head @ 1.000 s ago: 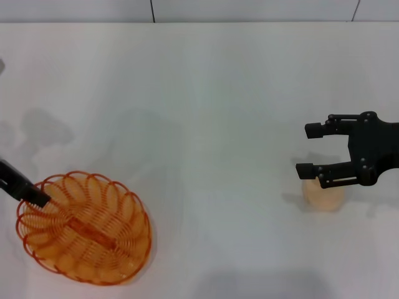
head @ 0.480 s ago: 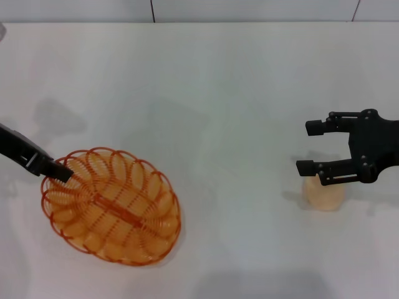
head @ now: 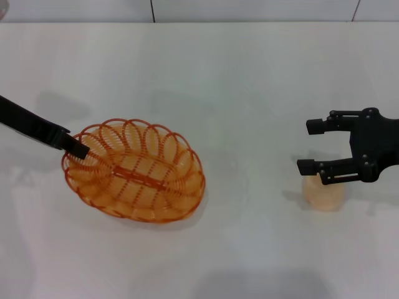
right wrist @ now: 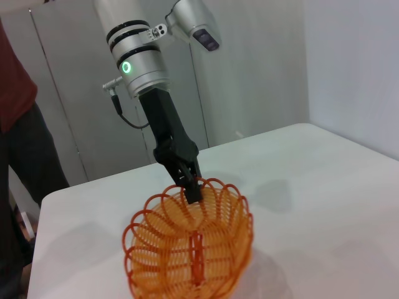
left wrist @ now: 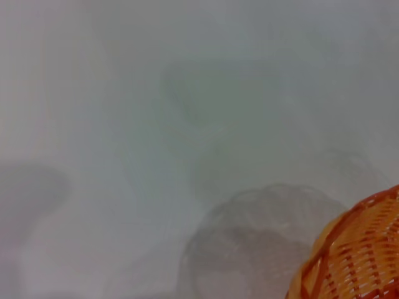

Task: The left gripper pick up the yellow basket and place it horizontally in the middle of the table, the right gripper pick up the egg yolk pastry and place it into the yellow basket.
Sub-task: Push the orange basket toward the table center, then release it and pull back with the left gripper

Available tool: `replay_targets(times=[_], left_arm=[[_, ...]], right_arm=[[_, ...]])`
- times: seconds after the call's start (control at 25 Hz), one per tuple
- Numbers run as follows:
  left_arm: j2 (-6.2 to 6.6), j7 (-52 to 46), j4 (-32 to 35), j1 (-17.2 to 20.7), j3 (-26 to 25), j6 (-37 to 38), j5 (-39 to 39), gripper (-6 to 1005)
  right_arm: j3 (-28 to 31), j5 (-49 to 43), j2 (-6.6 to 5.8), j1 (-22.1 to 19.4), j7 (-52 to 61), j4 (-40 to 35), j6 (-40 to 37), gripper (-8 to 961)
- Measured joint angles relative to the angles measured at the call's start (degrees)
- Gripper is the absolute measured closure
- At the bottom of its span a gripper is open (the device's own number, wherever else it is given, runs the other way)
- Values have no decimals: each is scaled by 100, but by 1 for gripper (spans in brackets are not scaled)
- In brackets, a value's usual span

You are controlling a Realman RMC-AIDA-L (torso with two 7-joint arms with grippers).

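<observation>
On your left, the left gripper (head: 80,149) is clenched on the rim of the yellow basket (head: 134,170), pinching its left end. The basket sits left of the middle of the white table (head: 237,81), its long side running nearly across. Over on your right, the right gripper (head: 313,147) hangs with its jaws spread wide and holds nothing. The egg yolk pastry (head: 323,193) rests on the table just below it, partly hidden by the lower finger.
</observation>
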Motion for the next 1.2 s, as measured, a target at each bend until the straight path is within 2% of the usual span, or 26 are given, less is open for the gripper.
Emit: replay_targets(times=[0.48, 0.64, 0.88, 0.96, 1.2], left_arm=[[-259, -1007, 24, -168, 51, -371, 166, 918], [-307, -1245, -21, -172, 56, -549, 178, 917], [-389, -1348, -98, -283, 60, -672, 167, 918], [-442, -1327, -204, -374, 94, -739, 173, 918], [-498, -1275, -634, -576, 150, -1041, 152, 920]], right_arm=[[-1, 71, -7, 4, -3, -5, -18, 151], [-1, 70, -9, 6, -3, -7, -23, 151], [-1, 70, -9, 11, -3, -16, -30, 151], [-1, 70, -13, 21, -3, -17, -30, 152], [8, 70, -17, 9, -3, -73, -38, 152]])
